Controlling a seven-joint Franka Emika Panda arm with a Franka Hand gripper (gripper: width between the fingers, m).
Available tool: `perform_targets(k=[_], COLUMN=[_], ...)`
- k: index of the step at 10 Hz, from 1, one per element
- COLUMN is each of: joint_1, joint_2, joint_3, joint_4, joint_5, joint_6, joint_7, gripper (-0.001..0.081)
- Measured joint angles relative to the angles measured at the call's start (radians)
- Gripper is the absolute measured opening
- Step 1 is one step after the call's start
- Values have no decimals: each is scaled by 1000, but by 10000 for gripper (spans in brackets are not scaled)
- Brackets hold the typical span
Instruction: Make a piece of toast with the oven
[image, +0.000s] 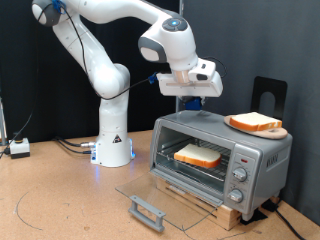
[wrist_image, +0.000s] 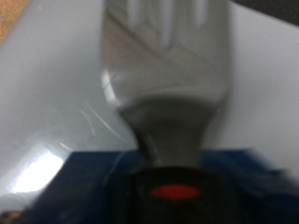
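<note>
Exterior view shows a white robot arm (image: 110, 70) bent over a silver toaster oven (image: 222, 160) that sits on the right of a brown table (image: 50, 200). The oven's glass door (image: 165, 195) is folded all the way down, with its grey bar handle (image: 147, 212) near the front of the table, so the inside is easy to reach. One piece of toast (image: 197, 154) lies flat on the wire rack inside the oven, so it looks like the bread has already been put in to cook. A second slice of bread (image: 254, 122) just like it rests on a round wooden board (image: 278, 130) on top of the oven, at the right, out of the way. Two round knobs (image: 240, 174) sit in a row down the right side of the oven's front. The gripper (image: 192, 100) hangs just above the left part of the oven's roof, not touching either slice. It seems to carry a flat tool: the wrist view, which is very blurry, is filled by a wide silver blade (wrist_image: 168, 56) like a spatula's, getting thin toward a dark handle (wrist_image: 173, 182) with a red spot. I cannot tell whether the fingers are spread or pressed together, because they are hidden or too fuzzy in both pictures. A black stand (image: 268, 95) is behind the oven at the far right.
</note>
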Motion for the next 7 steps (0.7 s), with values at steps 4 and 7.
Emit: perform_targets(k=[4,7], joint_1=[9,21], joint_2=[-18,68], joint_3=[-43,-63], joint_4=[-19,-4], joint_5=[16,88], joint_6=[52,51], joint_7=[-41,-139], gripper=[743,807])
